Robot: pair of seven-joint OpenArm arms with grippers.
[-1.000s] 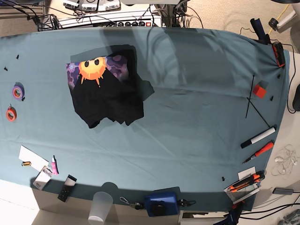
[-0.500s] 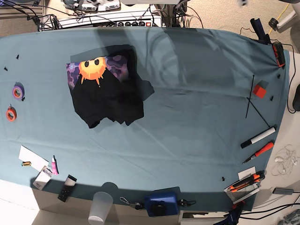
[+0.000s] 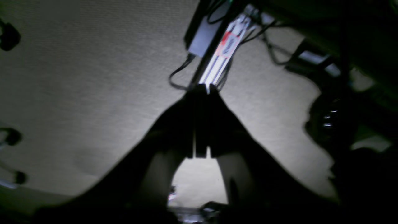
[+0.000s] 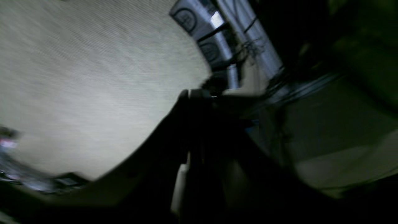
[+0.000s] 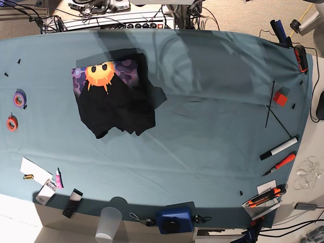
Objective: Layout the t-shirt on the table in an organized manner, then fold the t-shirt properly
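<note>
The t-shirt [image 5: 114, 98] is seen folded into a rough square on the table [image 5: 212, 131]. Both tasks are judged done, though not neatly. The left gripper [image 3: 201, 90] and right gripper [image 4: 194, 93] are held off the table, fingers closed on nothing.

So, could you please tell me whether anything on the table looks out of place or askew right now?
Yes: the t-shirt lies folded a little crookedly at the table's far left part, with uneven edges. Its sun print sits tilted at the top, and one corner pokes out on the right. The tools along the edges look undisturbed.
</note>
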